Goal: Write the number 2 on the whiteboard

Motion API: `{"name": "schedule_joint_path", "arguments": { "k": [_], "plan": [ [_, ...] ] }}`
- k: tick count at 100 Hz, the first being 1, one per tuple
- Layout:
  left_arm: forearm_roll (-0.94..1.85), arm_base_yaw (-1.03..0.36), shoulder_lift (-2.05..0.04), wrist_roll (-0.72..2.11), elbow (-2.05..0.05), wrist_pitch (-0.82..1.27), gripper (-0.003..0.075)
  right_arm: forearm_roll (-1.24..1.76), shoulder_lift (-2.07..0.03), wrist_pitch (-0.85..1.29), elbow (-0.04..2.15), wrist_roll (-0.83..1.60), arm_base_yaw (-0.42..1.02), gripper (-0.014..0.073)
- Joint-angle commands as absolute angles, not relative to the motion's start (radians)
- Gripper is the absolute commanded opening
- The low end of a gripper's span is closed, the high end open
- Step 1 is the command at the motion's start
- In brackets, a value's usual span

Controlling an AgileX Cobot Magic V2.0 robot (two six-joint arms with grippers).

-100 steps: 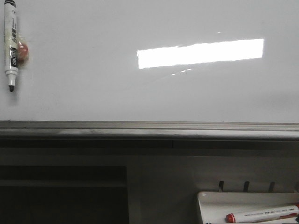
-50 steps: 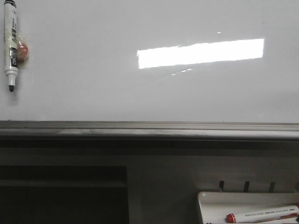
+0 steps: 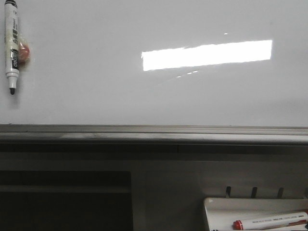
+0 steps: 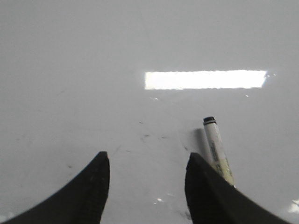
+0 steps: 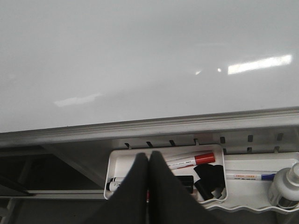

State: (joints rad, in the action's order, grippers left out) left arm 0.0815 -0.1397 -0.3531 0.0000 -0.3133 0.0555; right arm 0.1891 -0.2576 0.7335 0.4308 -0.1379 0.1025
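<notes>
The whiteboard (image 3: pixel 96 96) fills the upper front view, with a bright glare bar and a grey ledge (image 3: pixel 144 132) below it. The number 2 is out of view; the board (image 4: pixel 84 70) carries only faint smudges. A white marker with a black tip (image 3: pixel 11 43) hangs tip down at the board's top left, beside a small orange blob. My left gripper (image 4: pixel 147 157) is open and empty, facing the board, and the marker (image 4: pixel 216 144) lies just outside one finger. My right gripper (image 5: pixel 149 156) is shut on nothing, over a tray below the board (image 5: pixel 140 56).
A small white tray (image 3: pixel 216 204) hangs under the ledge at the lower right and holds a red-capped marker (image 3: pixel 269 221). In the right wrist view the tray (image 5: pixel 117 161) also holds the red-capped marker (image 5: pixel 191 161), black pieces (image 5: pixel 210 179), and a bottle (image 5: pixel 285 186) stands beside it.
</notes>
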Motion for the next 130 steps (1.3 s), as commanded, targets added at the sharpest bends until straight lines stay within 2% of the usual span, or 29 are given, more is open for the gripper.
{"name": "schedule_joint_path", "arguments": {
  "k": [1, 17, 27, 53, 130],
  "plan": [
    [0.093, -0.201, -0.401, 0.0, -0.338, -0.031, 0.0324, 0.177, -0.275, 0.666, 0.462, -0.132, 0.107, -0.006],
    [0.13, -0.334, -0.502, -0.006, -0.338, -0.096, 0.0324, 0.177, -0.275, 0.667, 0.462, -0.132, 0.107, -0.006],
    [0.251, -0.396, -0.581, -0.023, -0.338, -0.168, 0.0324, 0.179, -0.275, 0.667, 0.462, -0.132, 0.107, -0.006],
    [0.238, -0.523, -0.789, -0.028, -0.338, -0.283, 0.0324, 0.185, -0.275, 0.667, 0.462, -0.132, 0.107, -0.006],
    [0.337, -0.538, -1.132, -0.028, -0.44, -0.361, 0.031, 0.223, -0.275, 0.658, 0.462, -0.132, 0.107, -0.006]
  ]
}}
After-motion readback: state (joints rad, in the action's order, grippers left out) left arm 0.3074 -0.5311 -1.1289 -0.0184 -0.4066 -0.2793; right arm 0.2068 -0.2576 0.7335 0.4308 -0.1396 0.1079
